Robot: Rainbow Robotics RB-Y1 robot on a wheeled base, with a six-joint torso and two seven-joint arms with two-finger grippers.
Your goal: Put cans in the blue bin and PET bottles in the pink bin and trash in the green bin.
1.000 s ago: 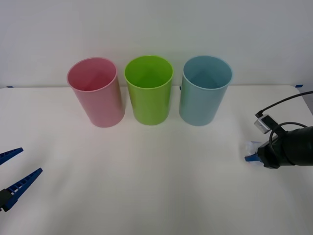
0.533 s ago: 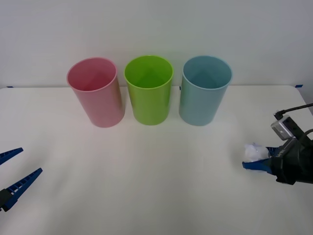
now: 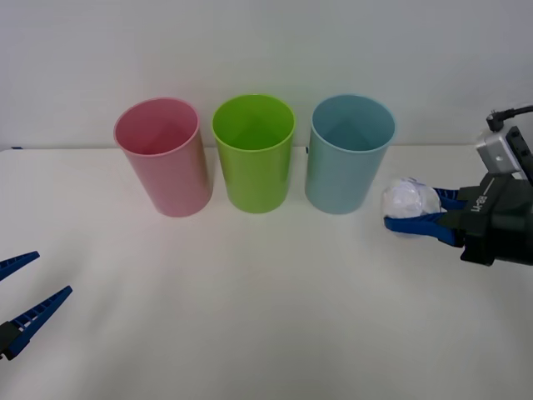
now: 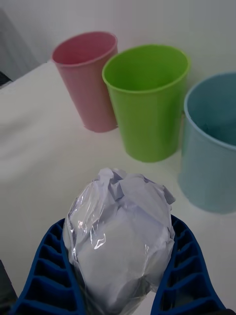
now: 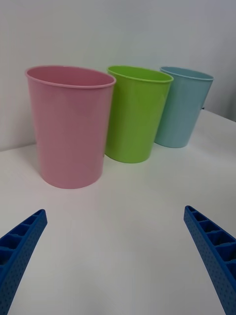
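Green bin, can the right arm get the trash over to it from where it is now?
Probably yes. The right gripper holds the trash lifted beside the blue bin, about level with its upper wall. The green bin is open, but the blue bin stands between, so it should rise first.

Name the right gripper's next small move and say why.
Probably carry the trash leftward past the blue bin to above the green bin. The right gripper holds it lifted beside the blue bin; the left gripper waits open.

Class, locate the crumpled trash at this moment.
In the front view the trash is held off the table in the right end effector, on the robot's right, just beside the blue bin.
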